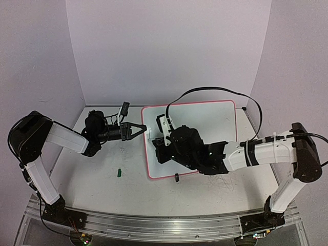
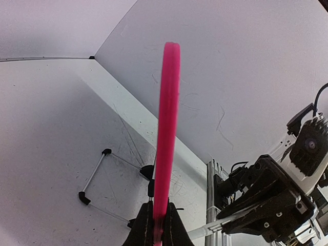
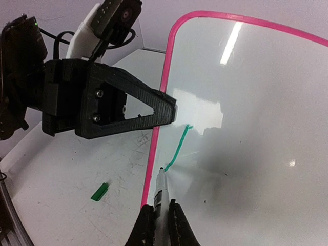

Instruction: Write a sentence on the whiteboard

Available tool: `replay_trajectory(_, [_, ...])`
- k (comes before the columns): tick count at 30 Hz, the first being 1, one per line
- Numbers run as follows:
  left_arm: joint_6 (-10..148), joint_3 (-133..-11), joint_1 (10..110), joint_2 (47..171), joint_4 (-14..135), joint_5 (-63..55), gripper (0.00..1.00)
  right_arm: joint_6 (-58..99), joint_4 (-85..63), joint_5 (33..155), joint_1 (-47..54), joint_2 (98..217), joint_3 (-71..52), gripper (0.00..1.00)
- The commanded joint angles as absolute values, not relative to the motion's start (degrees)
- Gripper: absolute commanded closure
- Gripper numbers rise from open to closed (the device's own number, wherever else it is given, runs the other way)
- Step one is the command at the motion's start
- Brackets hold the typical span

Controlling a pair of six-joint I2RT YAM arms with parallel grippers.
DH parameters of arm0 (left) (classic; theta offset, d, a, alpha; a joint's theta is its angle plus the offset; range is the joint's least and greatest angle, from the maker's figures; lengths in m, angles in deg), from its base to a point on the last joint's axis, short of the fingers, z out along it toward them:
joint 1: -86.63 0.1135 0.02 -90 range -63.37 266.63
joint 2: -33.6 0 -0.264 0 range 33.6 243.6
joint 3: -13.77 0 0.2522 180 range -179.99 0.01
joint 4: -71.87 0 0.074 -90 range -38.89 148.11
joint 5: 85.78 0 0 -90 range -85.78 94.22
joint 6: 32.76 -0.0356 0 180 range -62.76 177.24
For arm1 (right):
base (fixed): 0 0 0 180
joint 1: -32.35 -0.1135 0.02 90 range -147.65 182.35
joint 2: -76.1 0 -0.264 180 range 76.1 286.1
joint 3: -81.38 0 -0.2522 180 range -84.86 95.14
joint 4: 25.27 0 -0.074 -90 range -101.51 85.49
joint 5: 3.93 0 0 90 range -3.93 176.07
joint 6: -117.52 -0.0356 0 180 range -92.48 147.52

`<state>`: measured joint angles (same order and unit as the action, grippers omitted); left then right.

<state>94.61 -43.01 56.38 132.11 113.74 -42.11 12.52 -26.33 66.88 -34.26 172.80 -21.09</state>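
Board (image 1: 210, 115) lies on surface (image 1: 102, 179), right of centre, long side running across the top view. Its pink frame (image 2: 168, 128) is seen edge-on from the left wrist. Left tool (image 1: 139, 129) reaches in from the left, closed on the frame at the board's left edge; in its own wrist view the two fingers (image 2: 146, 228) pinch the frame from both sides. Right tool (image 1: 158, 142) is over the board's left part, near the left tool, and is closed on a marker (image 3: 160, 197) held between its fingers. The marker tip sits on the white face just inside the left frame, at the lower end of a short green stroke (image 3: 178, 148). The stroke runs up and right from the tip, with a small hook at its top. No other writing can be made out. Green cap (image 1: 118, 172) lies on the surface left of the board, apart from both tools.
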Motion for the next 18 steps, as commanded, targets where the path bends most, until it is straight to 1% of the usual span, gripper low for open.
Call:
replay_trajectory(1, [96.43,-43.02,56.40,129.22,115.23,-43.09,1.00,13.69,-29.17,67.02,-33.18,169.31,-20.56,1.00])
replay_trajectory(11, [96.53,-43.20,56.40,129.18,115.13,-43.24,1.00,15.98,-29.18,62.71,-33.10,173.17,-16.90,1.00])
replay_trajectory(18, [96.44,-43.41,56.40,129.39,115.13,-43.39,1.00,16.49,-29.18,62.62,-32.71,173.91,-16.62,1.00])
